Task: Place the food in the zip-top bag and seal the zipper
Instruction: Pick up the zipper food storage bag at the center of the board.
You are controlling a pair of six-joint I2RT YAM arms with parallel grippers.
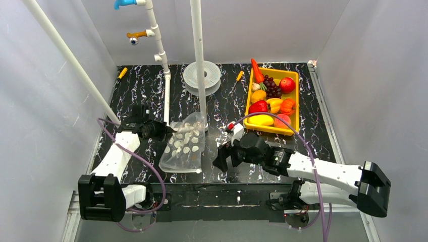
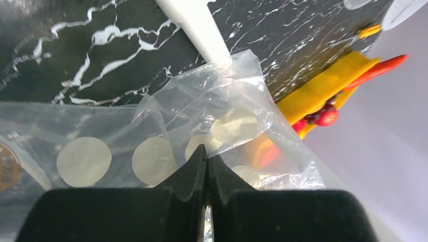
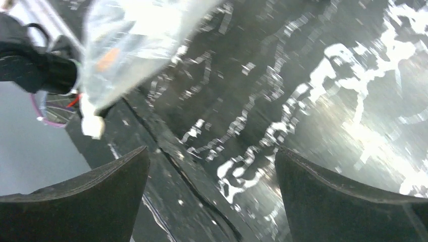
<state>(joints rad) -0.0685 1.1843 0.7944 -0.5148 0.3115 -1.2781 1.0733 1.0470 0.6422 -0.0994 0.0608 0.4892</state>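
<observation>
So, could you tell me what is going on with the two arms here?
The left gripper is shut on an edge of the spotted clear bag, which hangs from it above the table. The right gripper is open and empty, between the bag and the yellow tray. The toy food appears to be all in the tray, so packing has not begun.

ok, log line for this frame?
left gripper: shut on zip-top bag edge | right gripper: open, empty, above table | food: in yellow tray | bagging: not started
</observation>
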